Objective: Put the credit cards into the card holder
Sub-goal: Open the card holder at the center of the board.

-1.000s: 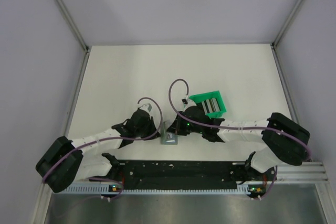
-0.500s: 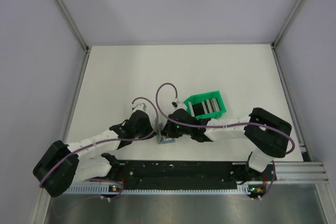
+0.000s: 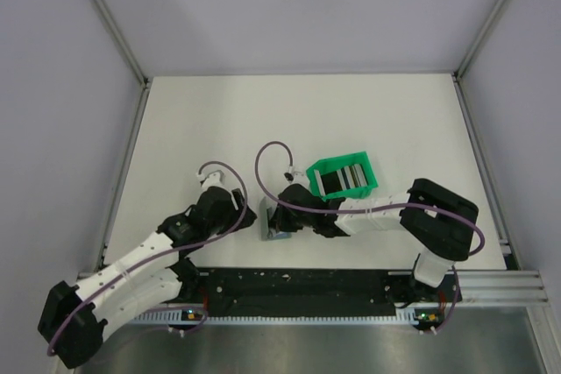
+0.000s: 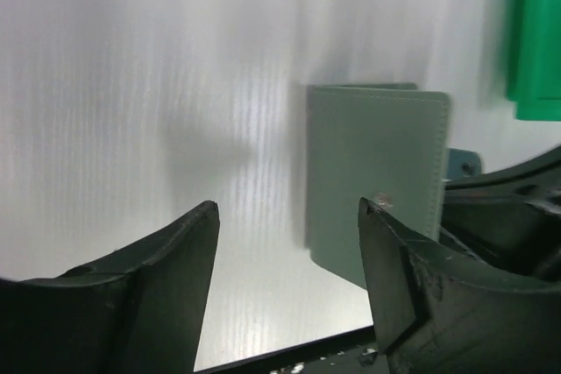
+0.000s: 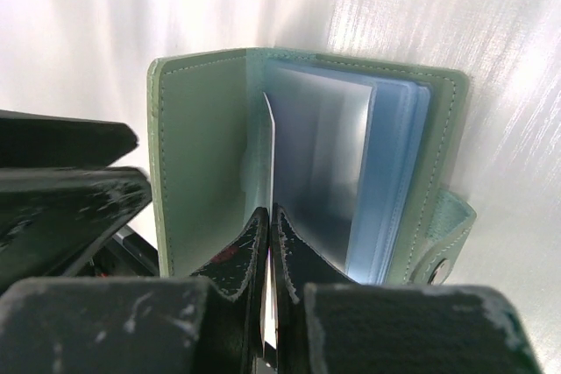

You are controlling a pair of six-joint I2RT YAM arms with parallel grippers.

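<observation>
The card holder (image 5: 202, 155) stands open on its edge, a grey-green wallet with light blue sleeves (image 5: 394, 172) inside. My right gripper (image 5: 270, 212) is shut on a thin whitish credit card (image 5: 266, 146), held edge-on and reaching down between the cover and the first sleeve. From above, the right gripper (image 3: 282, 219) sits right at the card holder (image 3: 268, 219). More credit cards (image 3: 342, 179) stand in the bright green bin (image 3: 326, 166). My left gripper (image 4: 287, 208) is open and holds nothing, a short way left of the card holder's outer cover (image 4: 377, 164).
The green bin stands just behind and to the right of the right wrist. The black rail (image 3: 307, 282) along the table's near edge runs close below the card holder. Grey walls (image 3: 53, 85) enclose the white table (image 3: 219, 129).
My left gripper has let go of the card holder, opened and drawn back to the left. The right gripper has moved left with the card, into the open card holder.
</observation>
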